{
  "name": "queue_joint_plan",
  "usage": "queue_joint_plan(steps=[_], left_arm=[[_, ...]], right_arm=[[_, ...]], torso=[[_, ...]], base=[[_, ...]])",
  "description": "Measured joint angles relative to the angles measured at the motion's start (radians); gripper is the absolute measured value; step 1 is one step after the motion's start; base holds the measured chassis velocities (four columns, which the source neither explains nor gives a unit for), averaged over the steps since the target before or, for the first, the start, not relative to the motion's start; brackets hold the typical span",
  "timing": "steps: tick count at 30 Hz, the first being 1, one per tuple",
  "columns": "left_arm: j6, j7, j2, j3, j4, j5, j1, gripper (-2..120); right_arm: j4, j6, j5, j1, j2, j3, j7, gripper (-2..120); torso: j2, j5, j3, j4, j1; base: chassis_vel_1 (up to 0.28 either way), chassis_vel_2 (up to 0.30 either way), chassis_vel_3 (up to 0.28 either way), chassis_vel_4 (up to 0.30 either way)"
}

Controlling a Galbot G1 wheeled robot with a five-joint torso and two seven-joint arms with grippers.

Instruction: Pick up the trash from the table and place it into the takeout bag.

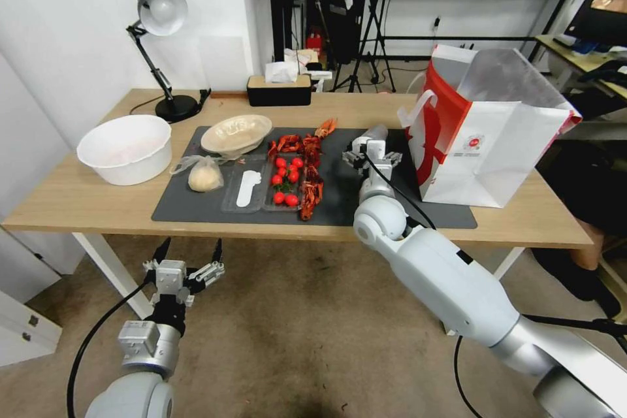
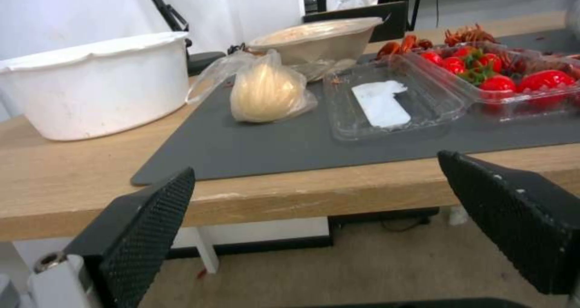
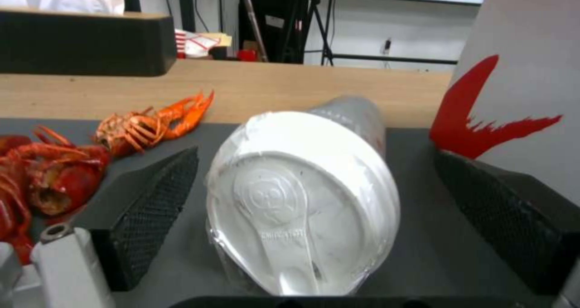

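Trash cup (image 3: 302,199) lies tipped between right gripper (image 3: 314,194) spread jaws, takeout bag (image 1: 483,144) at 3 o'clock: centre, clamp gently; left gripper (image 1: 186,261) released, parked.

The right arm reaches forward over the tabletop's near edge, its wrist stretched out level above the mat, and the right end effector (image 1: 373,151) has its fingers (image 3: 154,199) spread wide apart. The left arm is held in front of the tabletop's near edge and slightly above its height, the left end effector (image 1: 189,253) pointing forward, fingers (image 2: 142,226) likewise parted.
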Motion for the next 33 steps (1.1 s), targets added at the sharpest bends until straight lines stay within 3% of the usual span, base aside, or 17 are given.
queue_joint_plan(steps=[29,33], left_arm=[[-0.034,-0.001,0.003,0.002,0.029,0.000,-0.003,100],[-0.037,-0.001,0.003,0.001,0.032,0.000,-0.003,100]], right_arm=[[-0.126,0.005,-0.026,0.065,0.042,-0.058,-0.006,98],[-0.137,0.003,-0.028,0.069,0.045,-0.064,-0.006,89]], torso=[[0.000,-0.0001,0.000,0.0000,0.000],[0.000,-0.0001,0.000,0.0000,0.000]], base=[[0.000,0.000,0.000,0.000],[0.000,0.000,0.000,0.000]])
